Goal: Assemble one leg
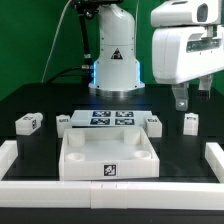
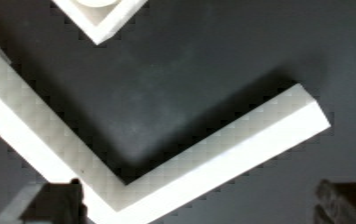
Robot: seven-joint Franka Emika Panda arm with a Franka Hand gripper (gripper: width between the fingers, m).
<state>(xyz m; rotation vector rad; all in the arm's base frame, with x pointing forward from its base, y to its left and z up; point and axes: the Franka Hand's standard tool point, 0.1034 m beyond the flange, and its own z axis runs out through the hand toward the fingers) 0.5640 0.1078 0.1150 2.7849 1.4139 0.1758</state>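
Observation:
Four small white legs with black-and-white tags lie on the black table in the exterior view: one at the far left (image 1: 27, 122), one beside the marker board's left end (image 1: 65, 121), one at its right end (image 1: 153, 124), and one further right (image 1: 190, 122). The big white tray (image 1: 108, 160) sits in the front middle; a corner of it shows in the wrist view (image 2: 100, 18). My gripper (image 1: 180, 99) hangs above the border wall's front right corner, apart from it. In the wrist view the gripper (image 2: 196, 205) is open and empty, and no leg shows there.
The marker board (image 1: 110, 118) lies behind the tray. A low white border wall runs along the table's front and sides (image 1: 214, 158); its corner shows below the gripper in the wrist view (image 2: 139, 170). The robot's base (image 1: 115, 60) stands at the back middle.

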